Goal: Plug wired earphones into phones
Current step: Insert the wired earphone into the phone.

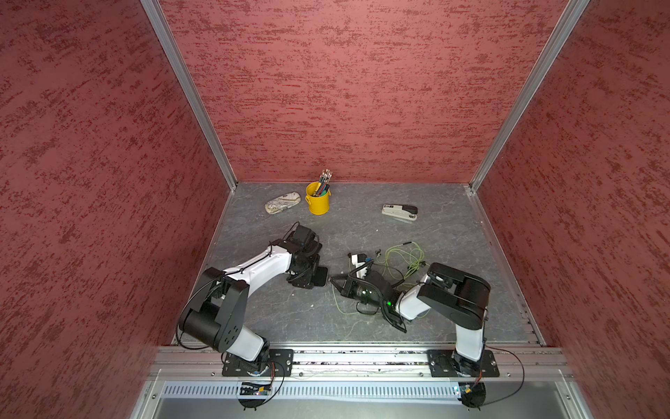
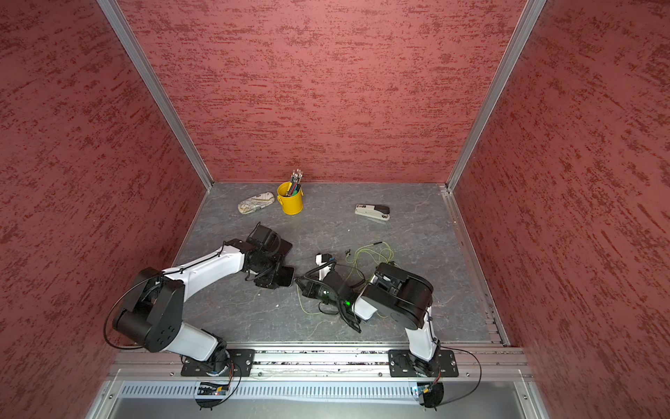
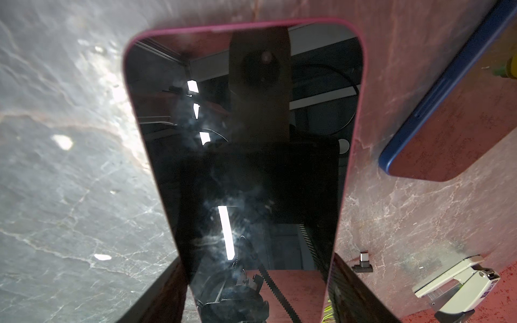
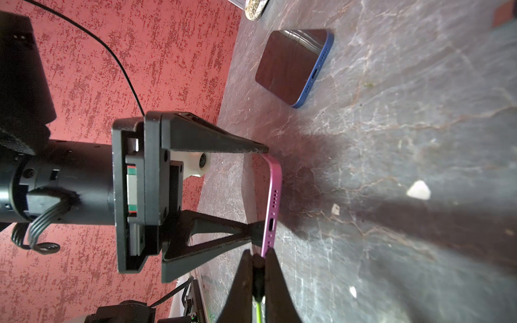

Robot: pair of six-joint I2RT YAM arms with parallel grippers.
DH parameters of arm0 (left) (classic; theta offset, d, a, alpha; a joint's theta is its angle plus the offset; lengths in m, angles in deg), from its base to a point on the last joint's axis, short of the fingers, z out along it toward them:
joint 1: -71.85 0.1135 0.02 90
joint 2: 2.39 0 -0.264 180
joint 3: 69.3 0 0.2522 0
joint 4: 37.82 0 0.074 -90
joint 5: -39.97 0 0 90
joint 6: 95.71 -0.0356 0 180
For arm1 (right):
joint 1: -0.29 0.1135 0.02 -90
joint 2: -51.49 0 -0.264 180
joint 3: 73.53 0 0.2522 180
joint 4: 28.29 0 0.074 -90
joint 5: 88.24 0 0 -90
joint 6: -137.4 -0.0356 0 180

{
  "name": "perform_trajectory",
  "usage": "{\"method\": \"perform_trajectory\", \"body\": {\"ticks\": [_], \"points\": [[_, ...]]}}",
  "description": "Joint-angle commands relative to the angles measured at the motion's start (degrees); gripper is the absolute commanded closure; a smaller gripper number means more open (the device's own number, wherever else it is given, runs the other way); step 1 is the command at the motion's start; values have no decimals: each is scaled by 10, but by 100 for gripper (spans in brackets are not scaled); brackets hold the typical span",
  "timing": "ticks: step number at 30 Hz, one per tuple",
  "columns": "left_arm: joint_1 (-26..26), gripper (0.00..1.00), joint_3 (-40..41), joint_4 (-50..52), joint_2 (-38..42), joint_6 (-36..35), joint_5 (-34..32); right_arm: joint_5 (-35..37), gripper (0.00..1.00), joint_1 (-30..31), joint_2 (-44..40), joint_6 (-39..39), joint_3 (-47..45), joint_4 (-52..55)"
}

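Note:
My left gripper (image 1: 308, 277) (image 3: 257, 276) is shut across the width of a pink-edged phone (image 3: 246, 134) (image 1: 321, 275), which is held up off the table. In the right wrist view its fingers (image 4: 251, 148) clamp the two sides of this phone (image 4: 272, 195). My right gripper (image 4: 258, 256) (image 1: 331, 280) is shut on the earphones' black plug (image 4: 258, 272), with lime-green cable trailing behind. The plug tip sits at the phone's bottom edge, just beside its port (image 4: 271, 223). A second, blue-edged phone (image 4: 291, 64) (image 3: 447, 112) lies further back. Tangled green earphone cables (image 1: 402, 257) (image 2: 373, 254) lie behind the right arm. A loose plug (image 3: 363, 261) lies on the table.
At the back stand a yellow cup of pencils (image 1: 318, 201), a patterned pouch (image 1: 282, 202) and a grey-and-black stapler (image 1: 400, 212) (image 3: 458, 282). Red walls close in the grey marbled table (image 1: 453, 254) on three sides. Small white scraps (image 4: 418, 190) lie on it.

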Motion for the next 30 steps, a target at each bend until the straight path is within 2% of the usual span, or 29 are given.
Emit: {"method": "perform_trajectory", "body": {"ticks": [1,16,30], "points": [[-4,33,3,-15,17,7,9,-7,100,-6,13,-12,11,-15],[-12,34,15,-23,32,18,12,-8,100,-10,17,-19,21,6],[-13,35,25,-28,37,23,8,11,100,-10,7,-25,-8,-27]]}}
